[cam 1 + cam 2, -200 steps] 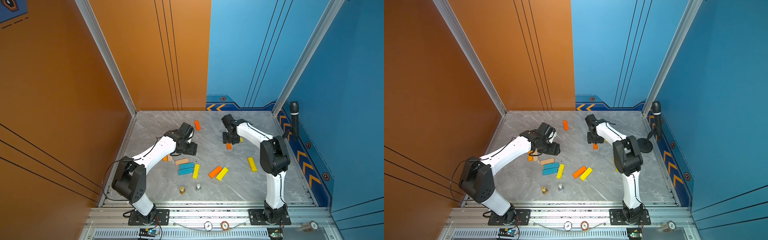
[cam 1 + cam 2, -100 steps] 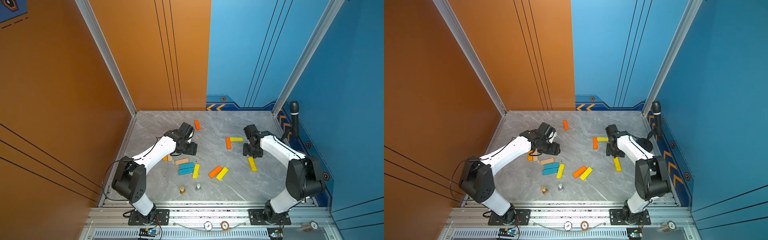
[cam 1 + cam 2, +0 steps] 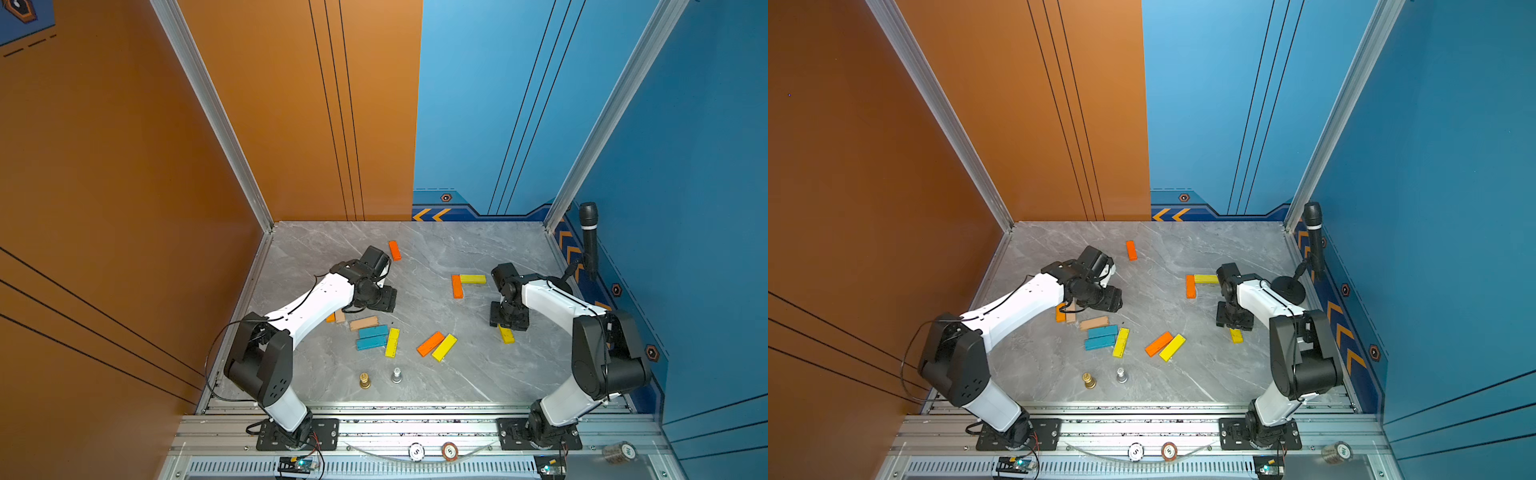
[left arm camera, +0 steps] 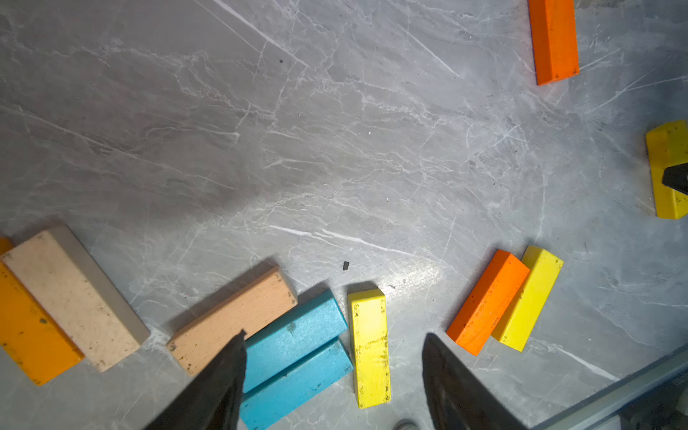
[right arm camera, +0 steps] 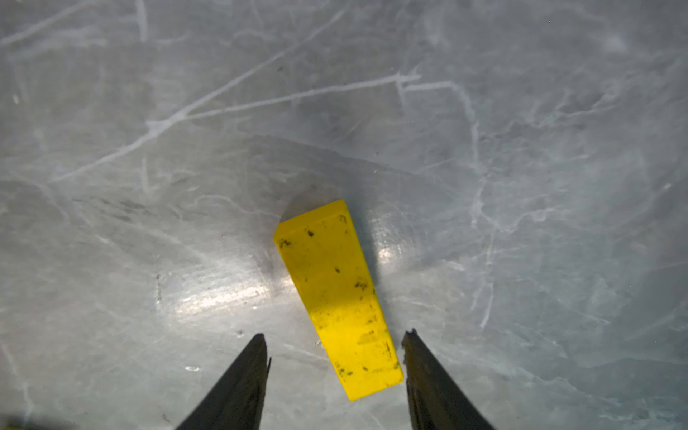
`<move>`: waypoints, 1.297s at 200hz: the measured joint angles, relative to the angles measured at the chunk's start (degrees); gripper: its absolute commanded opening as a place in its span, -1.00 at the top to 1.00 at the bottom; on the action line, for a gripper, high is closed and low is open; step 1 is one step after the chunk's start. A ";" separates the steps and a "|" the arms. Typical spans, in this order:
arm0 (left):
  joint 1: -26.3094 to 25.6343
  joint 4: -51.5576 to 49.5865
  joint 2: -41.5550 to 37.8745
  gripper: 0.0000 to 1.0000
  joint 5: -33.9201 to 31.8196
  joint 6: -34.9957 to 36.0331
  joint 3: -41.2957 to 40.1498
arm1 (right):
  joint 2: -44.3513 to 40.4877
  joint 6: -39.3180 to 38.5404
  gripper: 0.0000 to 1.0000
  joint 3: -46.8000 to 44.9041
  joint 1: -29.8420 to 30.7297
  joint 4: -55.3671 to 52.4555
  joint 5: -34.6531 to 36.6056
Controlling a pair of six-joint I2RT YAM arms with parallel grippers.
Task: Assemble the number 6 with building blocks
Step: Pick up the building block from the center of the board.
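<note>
Both top views high, looking down; wrist views close above tabletop (image 4: pixel 335 111).

table (image 5: pixel 521 186): glossy grey marble-look | yellow block (image 5: pixel 335 298): painted, scuffed | tan block (image 4: pixel 238 316): bare matt wood

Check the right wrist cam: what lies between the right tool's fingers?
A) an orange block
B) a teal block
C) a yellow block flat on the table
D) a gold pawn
C: in the right wrist view a yellow block lies flat on the table, with the right tool over it, its fingers standing apart on either side and not closed on it.
</note>
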 measured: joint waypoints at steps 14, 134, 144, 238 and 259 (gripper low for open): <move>0.00 0.02 0.00 -0.50 -0.26 0.00 0.00 | 1.11 -0.07 -0.11 -0.02 -0.28 0.55 -0.44; 0.00 0.00 0.00 -0.50 -1.25 0.02 0.00 | 2.64 -1.38 0.61 -0.35 3.80 1.40 -2.12; 0.00 0.00 0.00 -0.50 -1.27 0.02 0.00 | 2.56 -1.09 0.61 -0.35 5.51 1.40 -2.14; 0.00 0.00 0.00 -0.50 -1.27 0.02 0.00 | 6.58 5.05 0.59 9.46 18.29 1.64 -2.80; 0.00 0.00 0.00 -0.50 -1.29 0.02 0.00 | 9.16 5.90 0.58 11.10 18.93 1.66 -2.80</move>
